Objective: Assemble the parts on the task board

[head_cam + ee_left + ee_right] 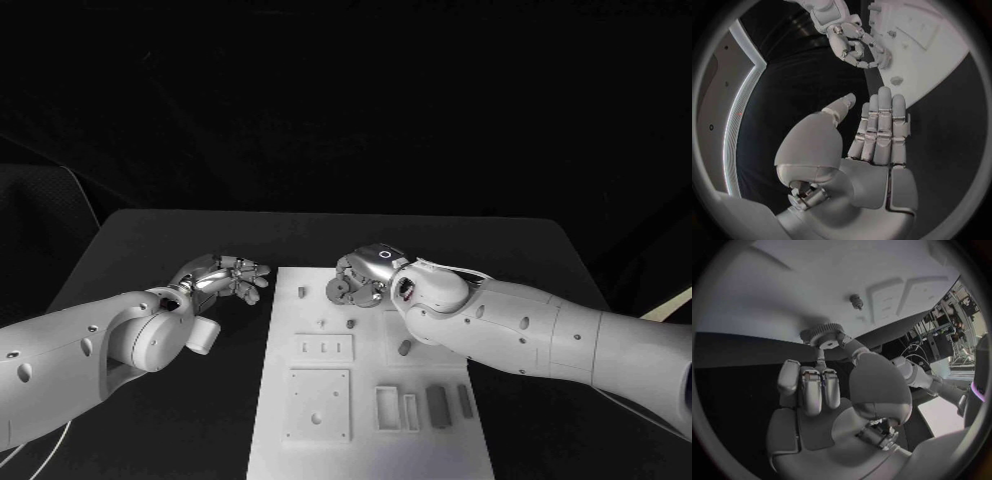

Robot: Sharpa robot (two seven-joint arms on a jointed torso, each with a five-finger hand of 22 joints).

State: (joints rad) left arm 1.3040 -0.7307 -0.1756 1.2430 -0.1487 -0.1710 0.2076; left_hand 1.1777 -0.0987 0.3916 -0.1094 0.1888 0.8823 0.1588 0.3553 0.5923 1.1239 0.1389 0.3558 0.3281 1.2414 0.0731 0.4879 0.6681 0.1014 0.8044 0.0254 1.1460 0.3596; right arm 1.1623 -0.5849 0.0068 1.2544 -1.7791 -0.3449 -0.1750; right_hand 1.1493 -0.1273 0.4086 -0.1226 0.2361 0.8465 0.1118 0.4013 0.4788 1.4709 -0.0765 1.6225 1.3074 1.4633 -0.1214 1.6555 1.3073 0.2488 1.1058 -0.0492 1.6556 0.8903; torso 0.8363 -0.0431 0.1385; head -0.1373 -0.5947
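One gear [822, 333] (toothed) between fingers [822, 359]

Your right robot hand [364, 277] sits over the far end of the task board [368, 440], pinching a small gear [823, 333], so that corner is taken. Just beyond its fingertips a small peg [856, 300] stands up from the board, a low obstacle. Nearer you than that hand, the board carries raised blocks [391, 408] and recessed plates [319, 403]. Your left robot hand [225, 278] hangs with fingers spread over bare desk [173, 235] just beside the board's edge; the dark desk beyond both hands lies free.
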